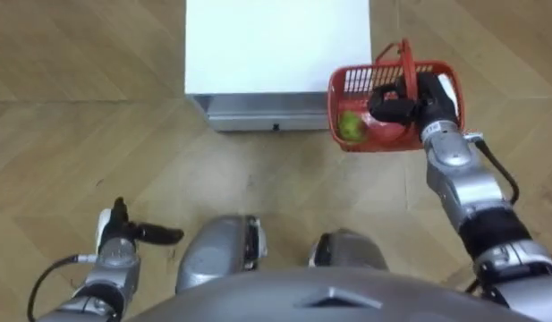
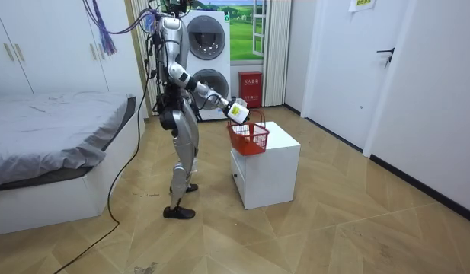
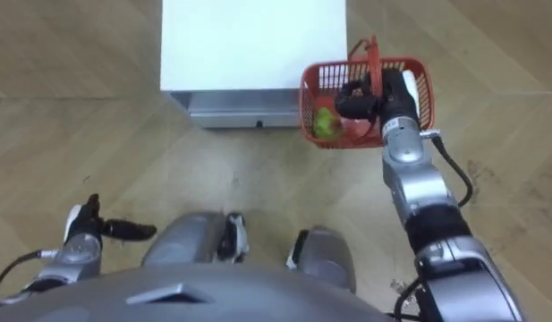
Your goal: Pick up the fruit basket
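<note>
left hand (image 1: 123,234) low at the robot's side, lower left of the eye views, forearm pointing up the frame; fingers loose and straight, thumb stuck out sideways, holding nothing. centre top: box (image 1: 276,45), white, flat smooth top, square-edged, with a grey front face and a small dark pull in it. at the box's front right corner, the basket (image 1: 352,79): red plastic, open mesh walls, rectangular, with a thin hoop handle standing upright. inside it a green fruit (image 1: 351,126) on the left and something red (image 1: 389,136) beside it, rounded, kind unclear. right hand (image 1: 410,100) sits over the basket, dark fingers curled round the handle, silver forearm stretched straight out from lower right. floor (image 1: 79,107) is wood planks laid at angles. the room view gives what the eye views cannot: robot upright on both legs between a grey bed (image 2: 52,129) and the box, right arm sloping down and forward, hand above the basket at the box's near top edge; cannot tell if the basket's base clears the top or touches it. stacked washers (image 2: 208,53) behind.
</note>
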Controlling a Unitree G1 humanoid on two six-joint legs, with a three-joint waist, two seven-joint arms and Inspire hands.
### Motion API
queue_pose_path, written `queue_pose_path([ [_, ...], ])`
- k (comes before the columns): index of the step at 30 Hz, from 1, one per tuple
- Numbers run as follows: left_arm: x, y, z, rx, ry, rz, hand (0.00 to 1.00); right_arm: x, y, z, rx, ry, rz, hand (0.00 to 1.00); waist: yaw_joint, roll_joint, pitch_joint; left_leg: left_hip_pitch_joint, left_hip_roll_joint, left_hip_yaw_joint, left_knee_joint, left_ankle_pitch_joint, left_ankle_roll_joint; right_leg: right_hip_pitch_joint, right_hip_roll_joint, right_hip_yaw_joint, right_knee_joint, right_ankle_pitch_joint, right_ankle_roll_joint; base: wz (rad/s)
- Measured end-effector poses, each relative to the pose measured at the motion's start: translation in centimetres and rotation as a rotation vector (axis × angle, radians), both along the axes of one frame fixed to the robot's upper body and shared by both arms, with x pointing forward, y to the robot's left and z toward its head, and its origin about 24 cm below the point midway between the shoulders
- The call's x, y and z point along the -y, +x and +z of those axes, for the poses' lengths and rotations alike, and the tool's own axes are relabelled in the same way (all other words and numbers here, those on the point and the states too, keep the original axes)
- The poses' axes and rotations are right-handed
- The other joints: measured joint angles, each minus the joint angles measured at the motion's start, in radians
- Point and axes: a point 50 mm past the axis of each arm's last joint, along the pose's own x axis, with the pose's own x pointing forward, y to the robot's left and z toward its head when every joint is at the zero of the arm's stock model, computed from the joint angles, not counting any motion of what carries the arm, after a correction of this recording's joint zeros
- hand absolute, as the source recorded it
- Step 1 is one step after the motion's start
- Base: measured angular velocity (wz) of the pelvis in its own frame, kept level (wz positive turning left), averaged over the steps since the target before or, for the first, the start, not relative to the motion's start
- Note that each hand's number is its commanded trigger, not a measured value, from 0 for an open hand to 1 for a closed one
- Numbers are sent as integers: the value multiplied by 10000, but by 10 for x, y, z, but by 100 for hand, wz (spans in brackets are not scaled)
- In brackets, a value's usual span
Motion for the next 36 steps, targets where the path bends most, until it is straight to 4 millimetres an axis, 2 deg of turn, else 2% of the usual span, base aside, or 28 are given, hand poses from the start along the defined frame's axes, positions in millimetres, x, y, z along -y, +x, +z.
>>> queue_pose_path([
  [1,0,-3,-1,-54,-20,100,0,-2,2,4,212,85,60,100,-31,-8,-2,-75,-35,-111,-201,7,-17,174,67,13,-226,65,-21,9],
  [2,2,-7,-2,-161,-82,197,0,-3,5,13,650,166,108,100,-164,16,-22,-285,-220,-242,-1285,237,25,326,155,156,-394,93,-32,14],
  [3,2,-8,-2,-273,-97,244,0,-4,8,20,970,319,103,100,-181,-50,-26,-460,-213,-181,-1894,1318,279,400,201,192,-449,54,-12,5],
  [4,1,-13,-3,-374,-77,360,0,-7,8,22,1050,413,200,100,-101,-160,-102,-269,-212,-38,-2105,1438,276,440,153,160,-558,59,14,0],
  [5,2,-17,-4,-521,-108,397,0,-10,8,31,1452,507,439,100,-118,-211,-95,-25,-280,7,-2363,1495,321,658,117,-9,-825,117,75,0],
  [6,2,-19,-5,-667,-149,420,0,-14,9,41,1900,457,699,100,-117,-280,-62,183,-353,4,-2435,1494,320,941,91,-53,-1120,120,78,5],
  [9,3,-18,-5,-702,-336,366,0,-23,6,59,2633,422,1371,100,-59,-264,-41,668,-475,2,-2624,1491,316,1529,120,-88,-1632,165,96,2],
  [12,5,-14,-4,-569,-547,262,0,-28,7,70,3059,468,1851,100,-9,-185,-12,908,-467,9,-2718,1485,306,1744,141,-116,-1678,167,92,0],
  [14,6,-13,-4,-544,-628,224,0,-30,7,72,3074,455,2080,100,-4,-164,-25,1004,-480,-36,-2817,1480,270,1803,168,-175,-1668,167,92,6],
  [19,7,-16,-5,-681,-636,265,0,-35,7,71,2806,654,2647,100,288,-212,-29,1137,-495,-46,-3024,1561,256,1788,143,-199,-1521,167,92,0],
  [23,5,-30,-7,-1246,-399,-68,0,-43,6,69,2605,953,3331,100,568,-437,-87,1125,-488,-38,-3005,1582,256,1794,153,-243,-1526,168,90,2],
  [25,4,-37,-8,-1636,-286,-343,0,-45,6,68,2553,1001,3482,100,639,-514,-90,1112,-490,-64,-2977,1582,256,1816,149,-315,-1539,170,87,7],
  [28,4,-44,-9,-2125,-285,-705,0,-51,4,65,2411,1114,3747,100,802,-557,-72,1102,-482,-132,-2947,1580,255,1841,151,-375,-1564,180,71,3],
  [36,4,-48,-10,-2474,-345,-819,0,-54,4,52,1838,1271,3620,100,1044,-413,35,557,-513,-572,-2614,1575,245,1652,215,-878,-1522,182,67,16],
])
